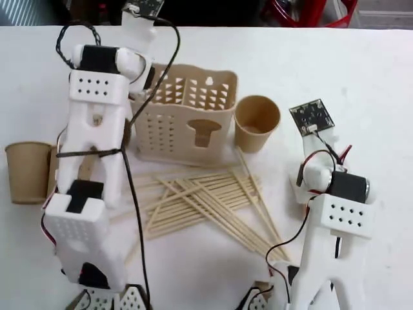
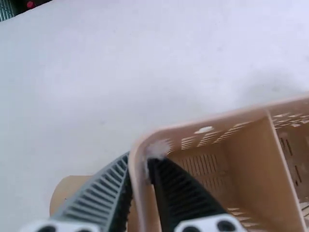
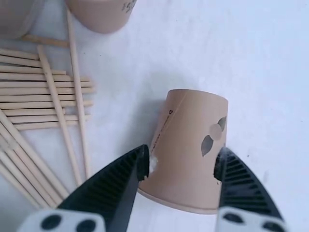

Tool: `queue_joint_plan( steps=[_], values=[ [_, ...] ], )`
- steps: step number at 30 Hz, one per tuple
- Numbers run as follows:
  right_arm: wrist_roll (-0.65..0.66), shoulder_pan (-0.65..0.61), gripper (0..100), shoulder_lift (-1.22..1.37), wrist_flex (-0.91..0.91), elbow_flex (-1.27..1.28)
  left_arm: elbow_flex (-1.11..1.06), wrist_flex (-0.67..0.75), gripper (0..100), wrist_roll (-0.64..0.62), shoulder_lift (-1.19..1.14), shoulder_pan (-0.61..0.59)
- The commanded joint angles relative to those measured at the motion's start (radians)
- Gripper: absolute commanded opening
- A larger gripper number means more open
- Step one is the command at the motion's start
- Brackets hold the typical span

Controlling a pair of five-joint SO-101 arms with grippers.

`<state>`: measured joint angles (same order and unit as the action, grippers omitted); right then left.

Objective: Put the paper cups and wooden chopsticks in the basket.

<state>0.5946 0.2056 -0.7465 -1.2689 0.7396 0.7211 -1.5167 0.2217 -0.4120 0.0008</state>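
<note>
Robotics lab bench, likely: white table (image 1: 361,64), bare circuit board (image 1: 311,117), loose black cable (image 1: 178,42).

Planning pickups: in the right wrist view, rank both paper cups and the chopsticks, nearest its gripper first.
1. Leaf-printed brown paper cup, at the right gripper.
2. Pale wooden chopstick pile, alongside.
3. Second brown paper cup, farthest, past the pile.

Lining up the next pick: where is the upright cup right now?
In the high view the upright cup stands on the table close beside the basket, on the right arm's side, just beyond the far end of the chopsticks.
</note>
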Motion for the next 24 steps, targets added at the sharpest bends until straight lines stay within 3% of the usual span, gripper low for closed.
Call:
queue_joint_plan(
  steps=[1,11,15,24],
  values=[
    [0.012,0.001,23.0,-0.007,-0.005,-0.006,0.009,0.008,4,0.0,-0.01,-0.024],
    [0.014,-0.002,23.0,-0.007,0.001,0.023,0.037,0.023,16,-0.055,-0.013,-0.054],
    [0.014,-0.002,23.0,-0.007,0.001,0.023,0.107,0.009,17,-0.064,-0.013,-0.053],
    [0.014,-0.004,23.0,-0.007,0.001,0.023,0.377,-0.236,16,-0.057,-0.015,-0.054]
  ],
)
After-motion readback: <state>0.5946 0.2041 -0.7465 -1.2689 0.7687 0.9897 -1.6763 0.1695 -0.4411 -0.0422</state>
